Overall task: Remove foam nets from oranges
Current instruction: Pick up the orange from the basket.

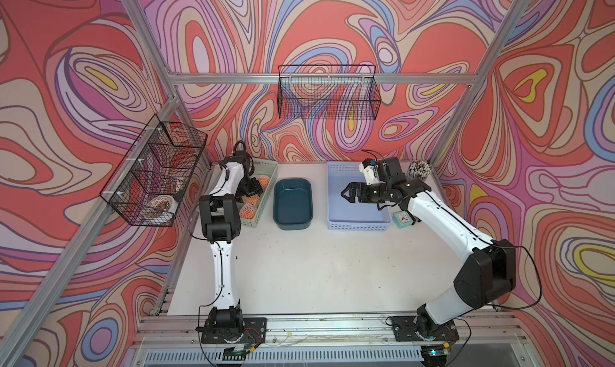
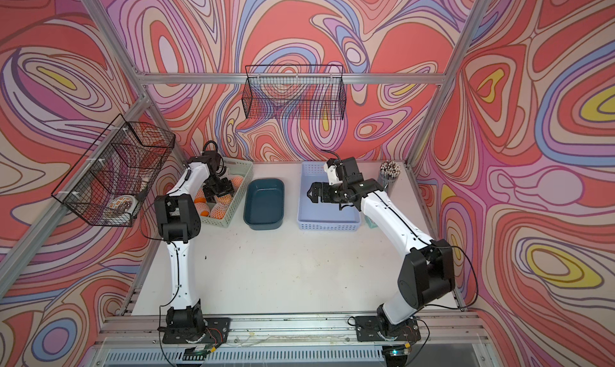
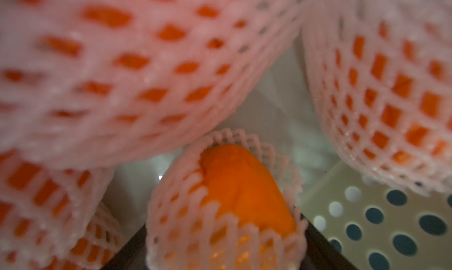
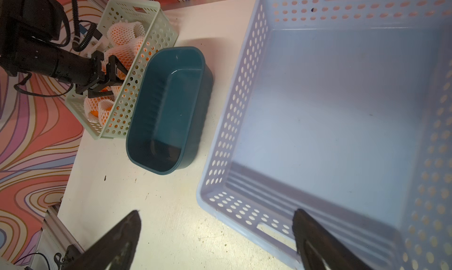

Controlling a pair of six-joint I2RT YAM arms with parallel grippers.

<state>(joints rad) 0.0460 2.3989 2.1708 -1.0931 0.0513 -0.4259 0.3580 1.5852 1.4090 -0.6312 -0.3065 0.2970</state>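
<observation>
**Left hand (image 4: 113,81) among netted oranges (image 2: 221,210)**

In the far-left green basket (image 1: 269,185), the left hand straddles an orange (image 3: 234,190) in its foam net (image 3: 186,222); grip cannot be told. The right hand (image 1: 344,193) hangs, jaws spread wide, over the lavender basket (image 1: 357,227).

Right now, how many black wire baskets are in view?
2. The left-wall basket hangs on the side frame rail, above the table's left edge; the back-wall basket hangs from the rear crossbar. Nothing suggests a hidden third.
</observation>
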